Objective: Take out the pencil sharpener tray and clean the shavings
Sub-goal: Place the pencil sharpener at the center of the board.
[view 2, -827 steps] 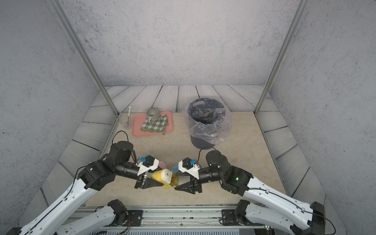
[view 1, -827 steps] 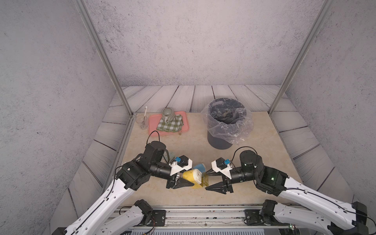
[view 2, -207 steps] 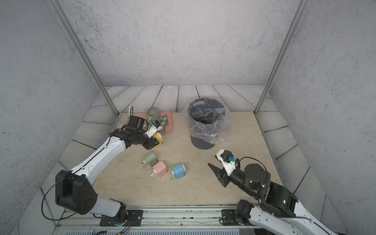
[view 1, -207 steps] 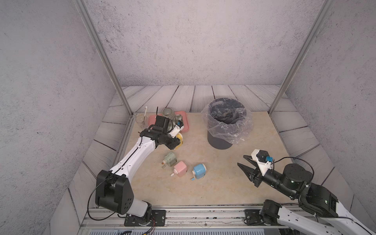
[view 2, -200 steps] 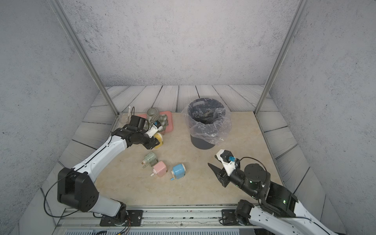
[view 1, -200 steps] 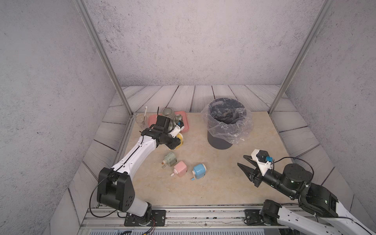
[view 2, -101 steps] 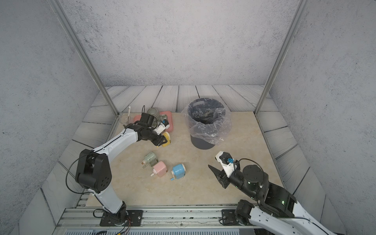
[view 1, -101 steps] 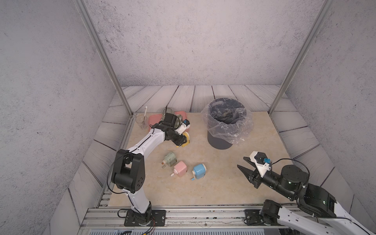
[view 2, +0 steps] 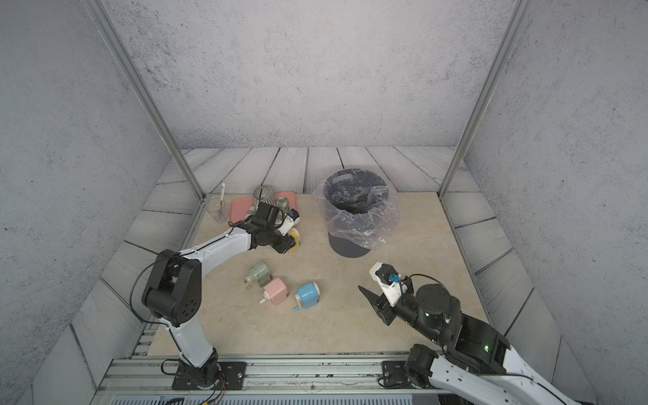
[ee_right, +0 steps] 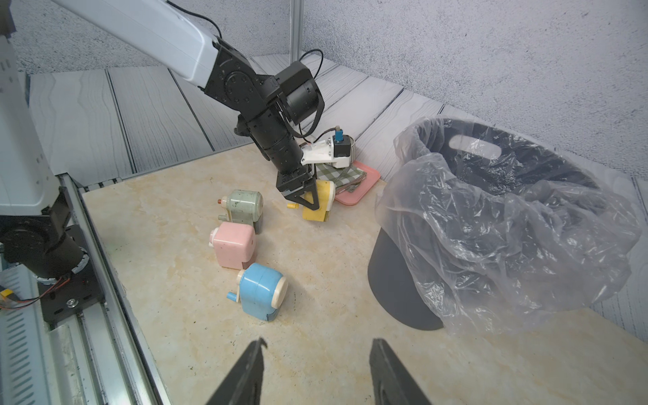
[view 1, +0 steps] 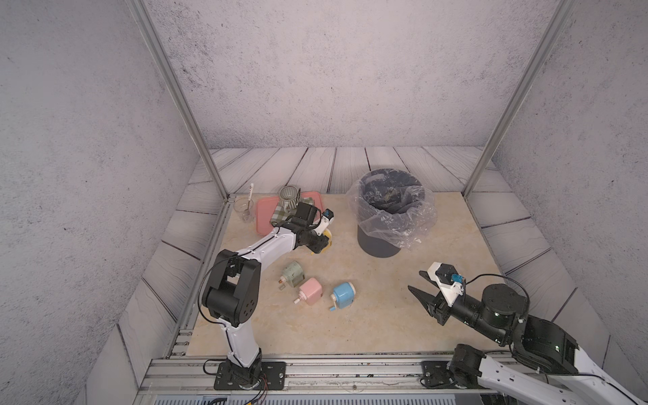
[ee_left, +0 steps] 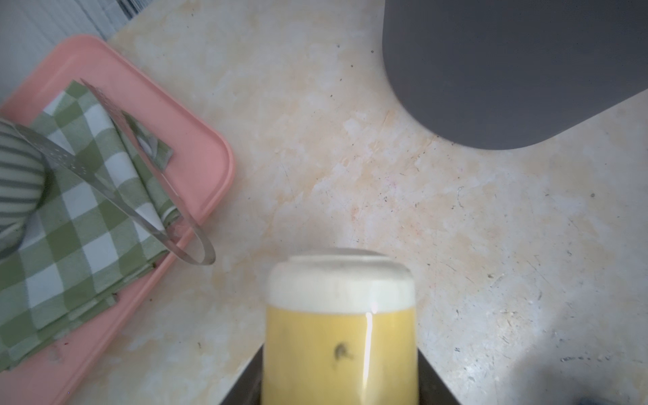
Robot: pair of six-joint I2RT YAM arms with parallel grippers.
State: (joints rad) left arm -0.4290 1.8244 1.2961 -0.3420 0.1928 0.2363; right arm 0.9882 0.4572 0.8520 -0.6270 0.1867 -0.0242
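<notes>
The left gripper [ee_right: 304,205] is clamped on the yellow pencil sharpener [ee_right: 321,200], its 2 fingers pressing the flat sides while the cream end cap points away from the wrist. In a top view this pair sits left of centre, just beside the pink tray [view 1: 261,219] and left of the lined bin [view 1: 378,243]. It is low over the table [view 1: 350,326], but whether it touches I cannot tell. The shell looks like hard, glossy plastic, so probably light, stiff and a little slippery. A grip across the flat sides seems sound. Its shavings drawer is not clearly visible. That drawer is likely thin and loose-sliding, best pinched at its front lip and kept level. The right gripper [view 1: 417,281] hangs parted and empty at lower right. 3 other sharpeners, green [view 1: 292,274], pink [view 1: 311,291] and blue [view 1: 343,292], lie below centre.
</notes>
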